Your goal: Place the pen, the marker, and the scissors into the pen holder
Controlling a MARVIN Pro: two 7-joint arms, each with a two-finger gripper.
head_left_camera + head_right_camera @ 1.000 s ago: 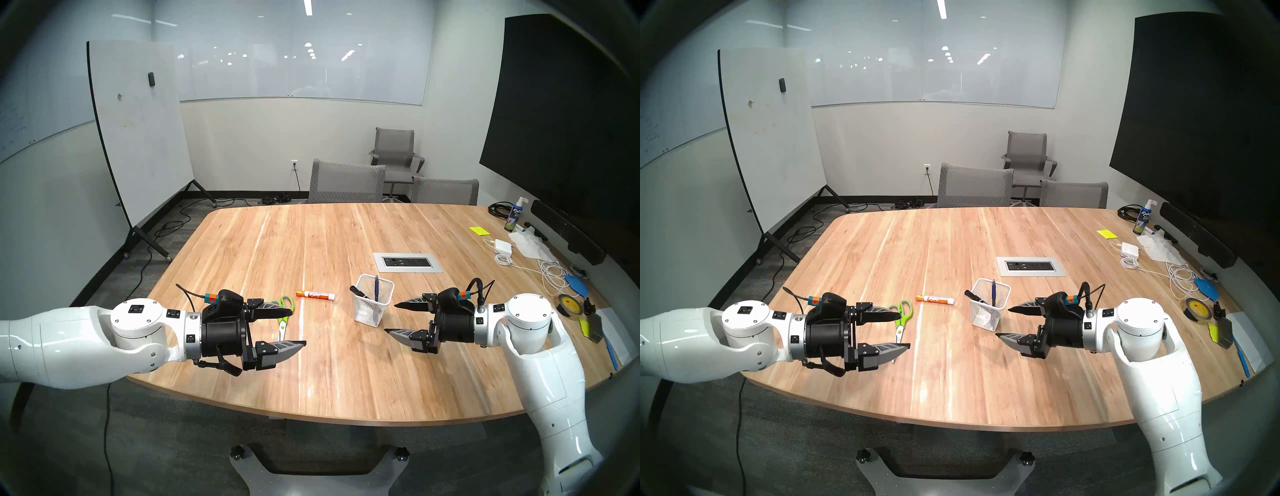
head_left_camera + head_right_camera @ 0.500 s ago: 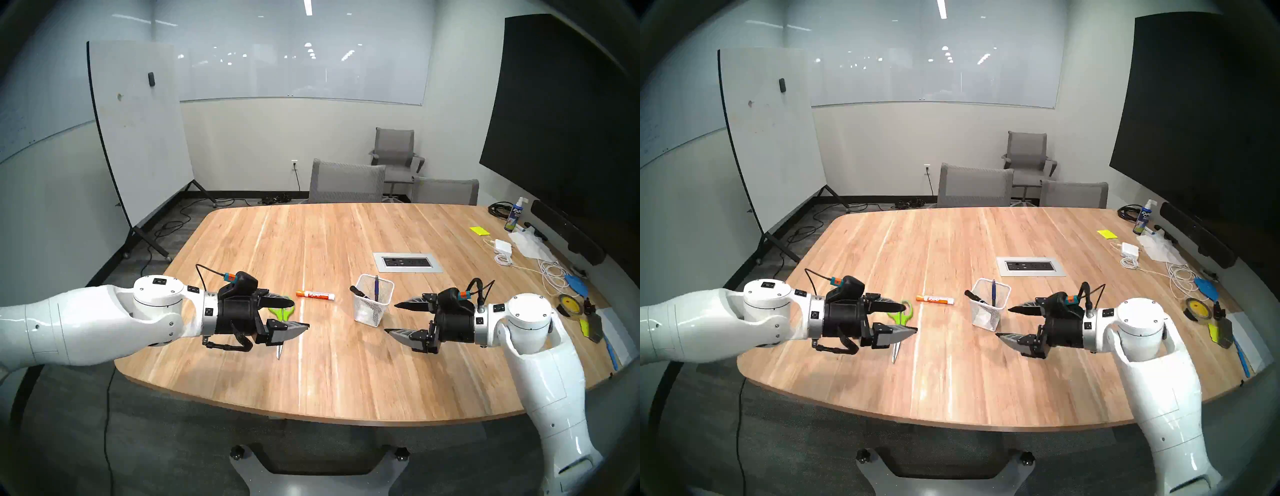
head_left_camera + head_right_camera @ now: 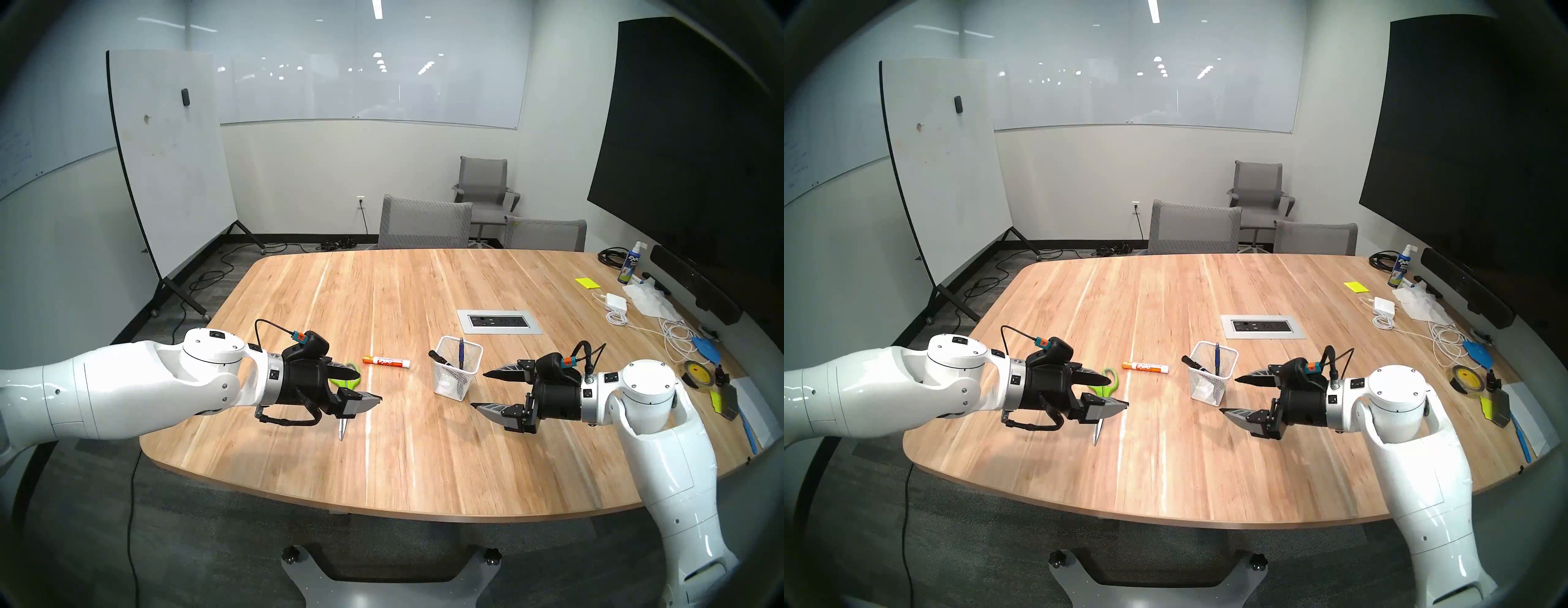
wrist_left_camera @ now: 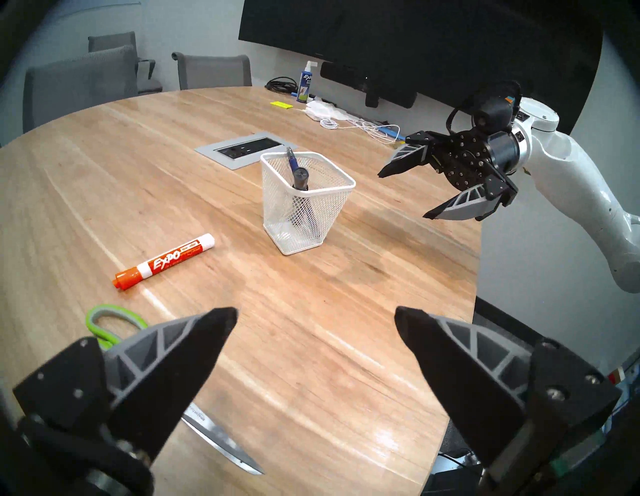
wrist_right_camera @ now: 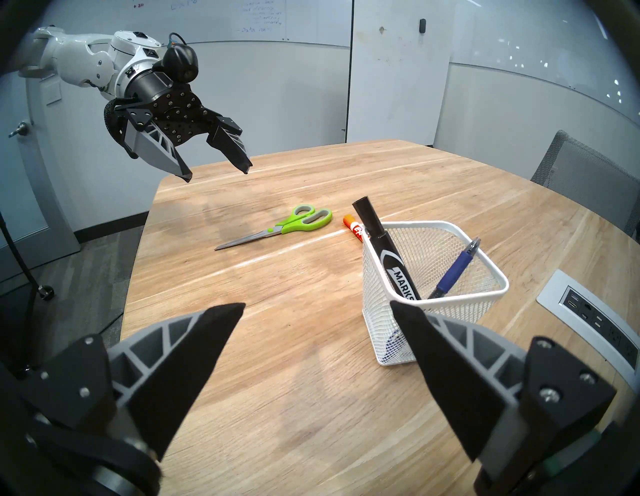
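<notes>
My left gripper [image 3: 370,388] hangs at left centre of the head view, jaws spread and empty, above the scissors [image 5: 282,227]. My right gripper [image 3: 479,390] sits at right centre, likewise spread and holding nothing, just right of the pen holder [image 3: 466,382].

Container: the pen holder, a white mesh cup, stands upright on the table [image 3: 424,458]. In it I see the pen [image 5: 453,273], blue, leaning toward the right-hand corner in the right wrist view, and a black marker [image 5: 384,246] leaning to the upper left, its cap well above the rim. White material lies at the bottom of the cup; I cannot identify it.

Outside the cup: an orange-capped marker [image 4: 164,261] lies flat at left centre of the left wrist view, apart from the holder. The scissors lie flat near it, blades shut.

Hidden or cut off: in the head view my left gripper covers most of the scissors; only part of the green handles and the blade tip show. In the right wrist view the holder hides most of the orange-capped marker.
</notes>
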